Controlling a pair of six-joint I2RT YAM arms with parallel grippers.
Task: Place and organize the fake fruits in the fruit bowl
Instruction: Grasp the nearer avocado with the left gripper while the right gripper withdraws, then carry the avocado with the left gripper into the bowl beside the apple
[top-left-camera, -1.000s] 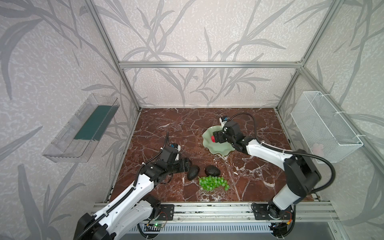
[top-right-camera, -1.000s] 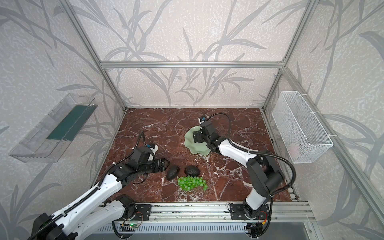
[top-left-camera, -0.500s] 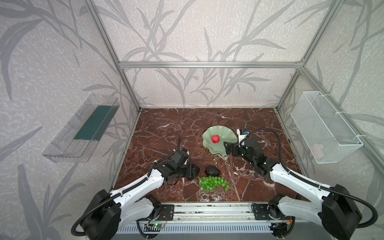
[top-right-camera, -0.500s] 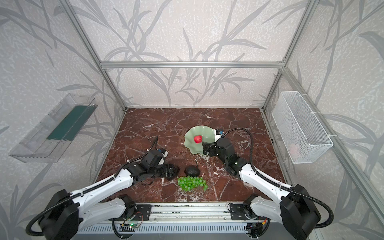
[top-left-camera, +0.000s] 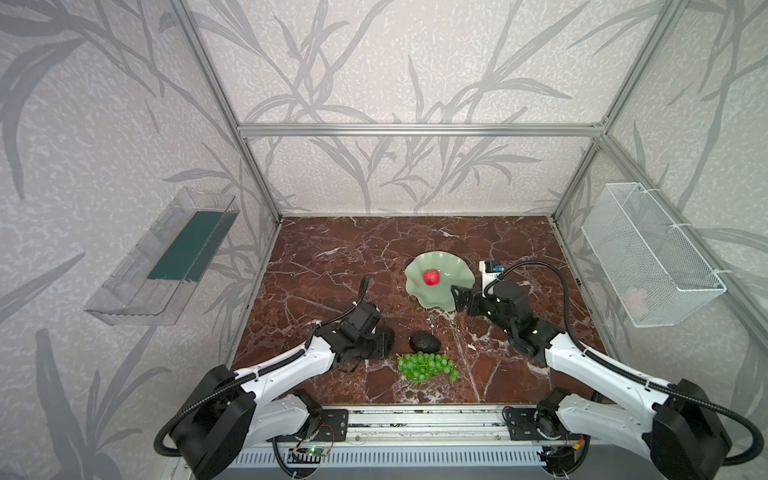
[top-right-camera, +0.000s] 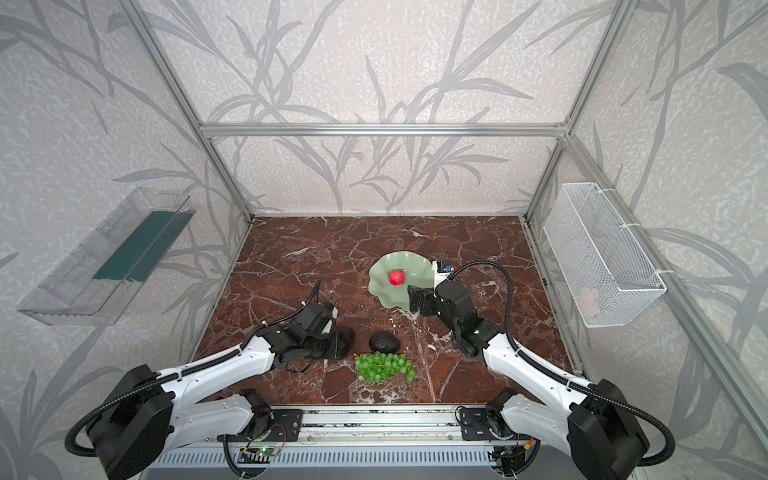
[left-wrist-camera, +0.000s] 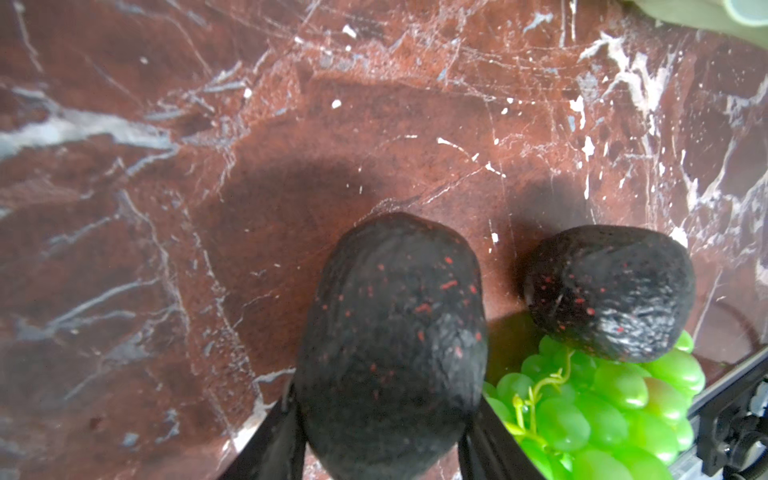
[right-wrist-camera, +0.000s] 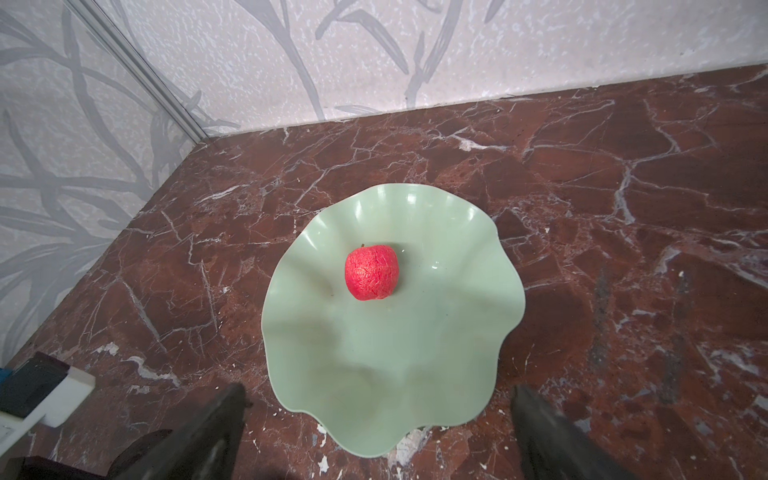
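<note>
On the marble surface (top-left-camera: 332, 270), the fruit bowl (top-left-camera: 446, 266) is set right of centre, holding only the red fruit (top-left-camera: 431, 277); the right claw (right-wrist-camera: 378, 395) is spread empty at its near rim, blocking approach. In front, grapes (top-left-camera: 424, 365) and one avocado (top-left-camera: 424, 342) are huddled; the other avocado (left-wrist-camera: 395, 332), clenched in the left claw (left-wrist-camera: 382, 403), could be squeezed out onto them.

The left arm (top-left-camera: 286, 368) reaches forward and low from its base. The left tool (top-left-camera: 379, 344) is closed around a dark avocado (left-wrist-camera: 395, 332), with one finger (left-wrist-camera: 278, 440) on each side of it. The right arm (top-left-camera: 590, 362) stretches forward too. The right tool (right-wrist-camera: 379, 392) has its jaws wide apart and grips nothing.
</note>
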